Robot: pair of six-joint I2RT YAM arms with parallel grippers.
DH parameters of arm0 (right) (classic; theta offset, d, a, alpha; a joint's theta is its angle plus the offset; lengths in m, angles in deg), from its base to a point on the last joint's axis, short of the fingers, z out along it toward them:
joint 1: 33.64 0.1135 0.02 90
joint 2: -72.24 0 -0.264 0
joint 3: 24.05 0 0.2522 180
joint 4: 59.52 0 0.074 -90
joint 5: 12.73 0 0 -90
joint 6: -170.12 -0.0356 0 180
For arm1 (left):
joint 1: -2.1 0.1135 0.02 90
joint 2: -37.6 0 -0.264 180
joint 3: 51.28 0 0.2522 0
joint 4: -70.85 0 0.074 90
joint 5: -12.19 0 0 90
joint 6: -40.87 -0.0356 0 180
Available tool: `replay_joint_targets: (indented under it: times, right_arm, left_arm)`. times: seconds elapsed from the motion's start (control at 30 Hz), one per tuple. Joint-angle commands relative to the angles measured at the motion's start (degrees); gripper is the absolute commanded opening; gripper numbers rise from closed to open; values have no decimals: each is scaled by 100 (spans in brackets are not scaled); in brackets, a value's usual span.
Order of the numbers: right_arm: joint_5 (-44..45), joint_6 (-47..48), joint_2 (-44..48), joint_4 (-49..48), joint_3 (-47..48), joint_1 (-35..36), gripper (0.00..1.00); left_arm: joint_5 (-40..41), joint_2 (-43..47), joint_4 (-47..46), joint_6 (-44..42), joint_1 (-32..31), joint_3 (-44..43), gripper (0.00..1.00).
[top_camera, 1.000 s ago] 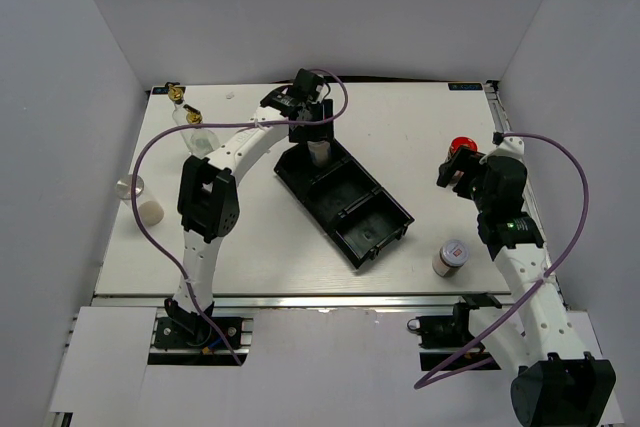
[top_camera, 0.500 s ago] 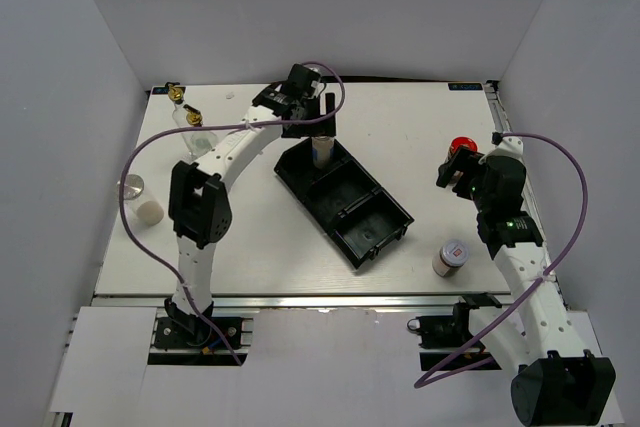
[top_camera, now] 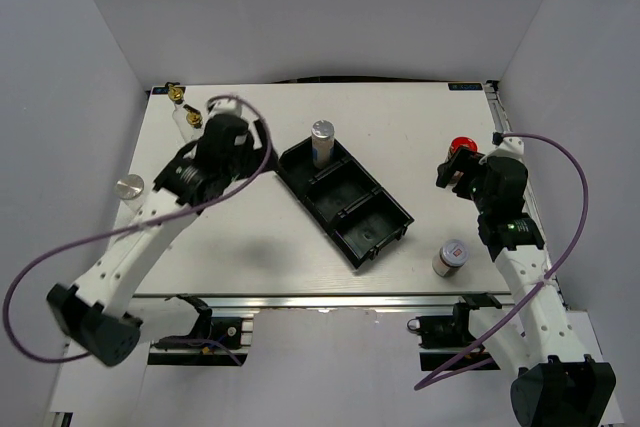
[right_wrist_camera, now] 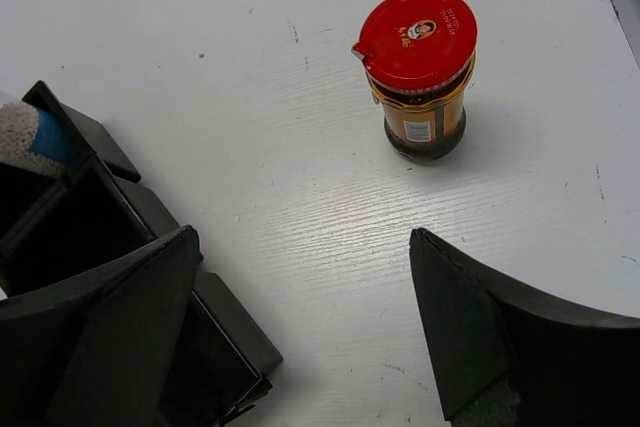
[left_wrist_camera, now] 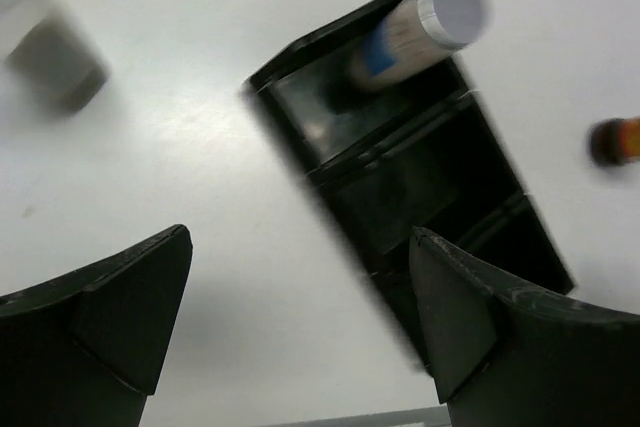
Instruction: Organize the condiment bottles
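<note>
At your far left, near the table [top_camera: 400, 117] edge, the left shaker [top_camera: 128, 185] shows only a round, brushed-silver cap; the left arm crosses beside it and its body is hard to make out. Behind it, in the far left corner, stand the two glass bottles [top_camera: 182, 105], clear and slim with gold spouts, the nearer one partly covered by the arm. Your left gripper [left_wrist_camera: 300, 247] hangs above the matte white tabletop with its dark, wedge-shaped fingers [left_wrist_camera: 120, 317] spread wide and nothing between them; its wrist view is smeared, and a grey block at the upper left there is too blurred to name. In the middle lies the tray [top_camera: 345, 199], long, glossy black plastic, set diagonally, with three square compartments. The tray shaker [top_camera: 321, 142] stands in the farthest compartment, a pale cylinder with a blue label and a flat silver top; the other two compartments look bare. To the right, the red-capped jar [right_wrist_camera: 418, 72] stands upright on the table, brown glass under a shiny round red lid with a small tab. Your right gripper [right_wrist_camera: 305, 247] hovers near it, fingers wide apart, not touching. Nearer the bases sits the small jar [top_camera: 452, 255], squat, with a white-and-red lid whose print is unreadable.
</note>
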Motion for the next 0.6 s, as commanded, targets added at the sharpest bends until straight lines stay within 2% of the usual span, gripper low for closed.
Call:
replay_joint_targets:
  times: [0.0, 0.1, 0.27, 0.33, 0.4, 0.43, 0.57]
  right_arm:
    - [-31, -28, 42, -77, 83, -14, 89]
    - [-49, -37, 42, -77, 101, -14, 89]
    - [-84, -72, 68, -103, 84, -14, 89]
    - [-84, -81, 77, -103, 66, -14, 89]
    - [-128, -99, 77, -138, 57, -14, 89]
    - [-163, -107, 69, -156, 57, -14, 89]
    - [-181, -64, 16, -42, 171, -14, 89]
  left_arm:
    - [1213, 832, 506, 902, 15, 1080, 98]
    - [2274, 1588, 1226, 1605, 33, 1678, 98]
    - [3218, 2467, 1369, 2222, 270, 2348, 98]
    - [3579, 2504, 1413, 2257, 637, 2463, 98]
    - [3353, 2364, 994, 1829, 1042, 2507, 98]
    - [2864, 2294, 791, 1635, 1575, 2612, 98]
    - [1956, 1793, 35, 870, 2879, 2894, 98]
